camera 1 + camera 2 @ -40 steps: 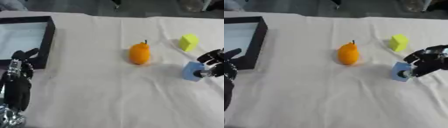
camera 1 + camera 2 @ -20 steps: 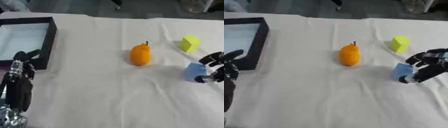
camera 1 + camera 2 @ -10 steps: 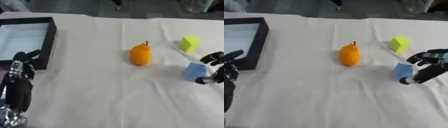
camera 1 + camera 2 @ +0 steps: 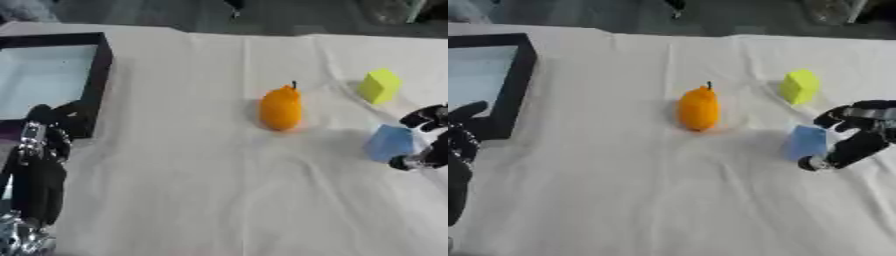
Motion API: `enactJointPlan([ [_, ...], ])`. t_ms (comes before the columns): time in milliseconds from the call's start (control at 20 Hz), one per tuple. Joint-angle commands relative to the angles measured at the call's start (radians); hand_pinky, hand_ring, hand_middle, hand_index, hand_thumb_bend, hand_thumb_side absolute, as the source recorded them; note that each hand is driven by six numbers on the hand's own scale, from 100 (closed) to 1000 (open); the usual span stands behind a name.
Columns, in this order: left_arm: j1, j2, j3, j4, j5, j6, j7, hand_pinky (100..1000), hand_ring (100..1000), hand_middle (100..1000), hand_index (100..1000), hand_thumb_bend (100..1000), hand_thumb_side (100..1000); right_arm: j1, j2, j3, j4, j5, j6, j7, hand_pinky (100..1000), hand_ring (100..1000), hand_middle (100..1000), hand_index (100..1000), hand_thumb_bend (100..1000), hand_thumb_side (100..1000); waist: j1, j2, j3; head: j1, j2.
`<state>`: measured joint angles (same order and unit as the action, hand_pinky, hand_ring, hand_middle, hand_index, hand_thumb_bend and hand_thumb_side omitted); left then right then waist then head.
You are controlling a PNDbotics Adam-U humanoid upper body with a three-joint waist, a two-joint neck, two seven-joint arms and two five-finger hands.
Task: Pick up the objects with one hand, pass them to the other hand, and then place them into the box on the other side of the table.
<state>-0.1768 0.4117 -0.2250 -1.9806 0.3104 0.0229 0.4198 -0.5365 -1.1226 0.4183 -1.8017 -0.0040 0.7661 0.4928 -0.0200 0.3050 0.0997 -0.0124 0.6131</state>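
Observation:
A blue block (image 4: 807, 142) lies on the white cloth at the right. My right hand (image 4: 857, 136) is curled round its right side, fingers at its far corner and thumb at its near corner. An orange pear-shaped fruit (image 4: 281, 108) with a dark stem sits mid-table. A yellow block (image 4: 381, 85) lies beyond the blue one. The black-rimmed box (image 4: 101, 67) with a pale floor stands at the far left. My left hand (image 4: 42, 150) rests open at the lower left, fingers up, its tips by the box's near right corner.
The white tablecloth (image 4: 201, 190) is wrinkled around the fruit and blocks. Dark floor and blurred shapes show past the table's far edge. The cloth between the fruit and the box carries nothing.
My right hand has shifted slightly right and toward me, and its thumb has come round below the blue block's near corner. The block, fruit and left hand have stayed put.

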Motion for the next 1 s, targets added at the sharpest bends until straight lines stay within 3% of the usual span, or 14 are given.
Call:
enactJointPlan([
  [50,-0.004,0.007,0.006,-0.019,-0.004,0.002,0.002,1000,824,823,781,159,881,-0.014,-0.022,-0.007,0.004,0.011,0.141,0.134,942,994,944,947,496,276,0.013,0.000,0.001,0.000,-0.009],
  [1000,-0.010,-0.001,0.005,-0.019,-0.006,0.004,0.004,1000,823,820,781,160,888,-0.031,-0.002,0.003,0.051,0.036,0.141,0.103,941,992,943,951,494,291,0.018,0.015,0.005,0.002,-0.018],
])
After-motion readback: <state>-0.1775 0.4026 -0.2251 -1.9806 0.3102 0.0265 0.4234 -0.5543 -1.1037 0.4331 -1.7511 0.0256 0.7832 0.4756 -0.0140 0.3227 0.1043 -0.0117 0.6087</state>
